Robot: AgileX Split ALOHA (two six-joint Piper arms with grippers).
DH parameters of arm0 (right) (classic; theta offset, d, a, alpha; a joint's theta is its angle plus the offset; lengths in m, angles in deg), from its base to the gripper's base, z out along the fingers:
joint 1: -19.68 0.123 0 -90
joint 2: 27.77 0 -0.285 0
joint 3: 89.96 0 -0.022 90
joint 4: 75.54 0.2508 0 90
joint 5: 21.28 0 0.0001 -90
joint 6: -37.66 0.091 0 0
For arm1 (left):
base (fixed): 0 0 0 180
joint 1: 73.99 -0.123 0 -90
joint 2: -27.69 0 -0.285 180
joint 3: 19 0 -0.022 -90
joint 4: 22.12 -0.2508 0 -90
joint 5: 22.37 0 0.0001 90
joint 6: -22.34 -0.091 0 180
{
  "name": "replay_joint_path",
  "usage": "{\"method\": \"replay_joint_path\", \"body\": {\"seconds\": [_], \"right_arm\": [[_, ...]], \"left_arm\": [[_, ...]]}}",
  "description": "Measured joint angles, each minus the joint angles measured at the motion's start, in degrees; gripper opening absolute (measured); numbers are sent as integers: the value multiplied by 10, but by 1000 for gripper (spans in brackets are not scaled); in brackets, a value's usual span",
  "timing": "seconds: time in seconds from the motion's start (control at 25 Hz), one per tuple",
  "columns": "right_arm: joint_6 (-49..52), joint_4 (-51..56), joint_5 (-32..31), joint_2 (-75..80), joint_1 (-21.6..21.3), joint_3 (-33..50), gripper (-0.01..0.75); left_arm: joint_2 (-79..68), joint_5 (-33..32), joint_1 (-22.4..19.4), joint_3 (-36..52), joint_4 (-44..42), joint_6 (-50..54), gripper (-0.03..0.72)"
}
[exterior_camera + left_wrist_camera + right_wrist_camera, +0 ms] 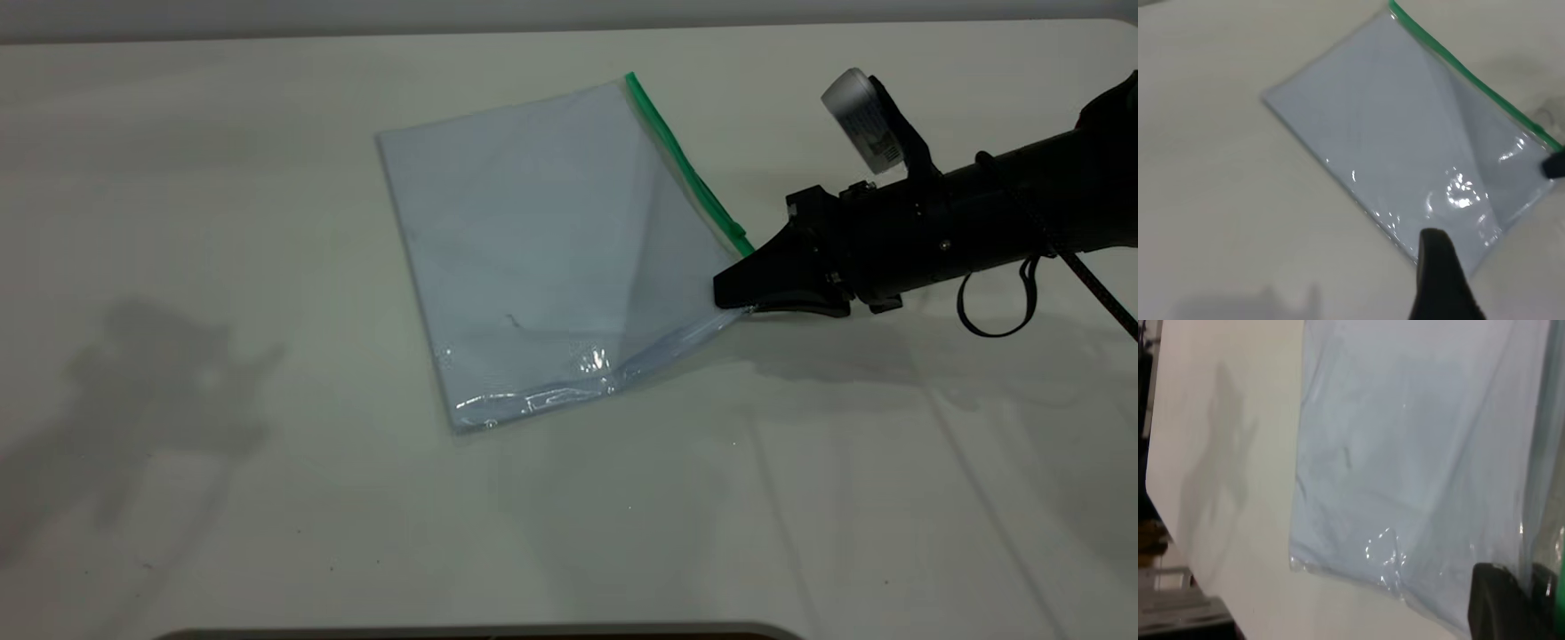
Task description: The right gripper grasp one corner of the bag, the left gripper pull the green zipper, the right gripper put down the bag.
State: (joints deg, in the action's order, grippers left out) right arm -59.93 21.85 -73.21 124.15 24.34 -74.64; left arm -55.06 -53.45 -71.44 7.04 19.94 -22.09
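Note:
The bag (533, 258) is a clear pouch with a pale bluish sheet inside, lying on the white table. The green zipper (685, 164) runs along its right edge; I cannot make out the slider. My right gripper (733, 298) is shut on the corner of the bag (742, 267), where the green strip meets the crinkled edge, and holds that corner raised off the table. In the right wrist view its fingers (1498, 600) clamp the plastic beside the green strip (1558, 573). My left gripper (1441, 280) hovers above the table beside the bag's (1405, 133) crinkled edge and is out of the exterior view.
The white table (222, 498) carries nothing else. The left arm's shadow falls at the table's left side. The table's near edge runs along the bottom of the exterior view.

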Motion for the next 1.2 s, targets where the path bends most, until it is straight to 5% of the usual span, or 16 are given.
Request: {"method": "replay_joint_path", "body": {"seconds": [0.36, 0.76, 1.2], "right_arm": [[23, -101, 17, -128, 7, 0, 33], [142, -305, -4, -187, 108, -64, 33], [186, -333, 2, -191, 77, -147, 33]], "left_arm": [[-12, 3, 1, 0, 11, -8, 505], [-116, 11, 73, -56, 59, -87, 505], [-253, 14, 134, -154, 61, -139, 505]]}}
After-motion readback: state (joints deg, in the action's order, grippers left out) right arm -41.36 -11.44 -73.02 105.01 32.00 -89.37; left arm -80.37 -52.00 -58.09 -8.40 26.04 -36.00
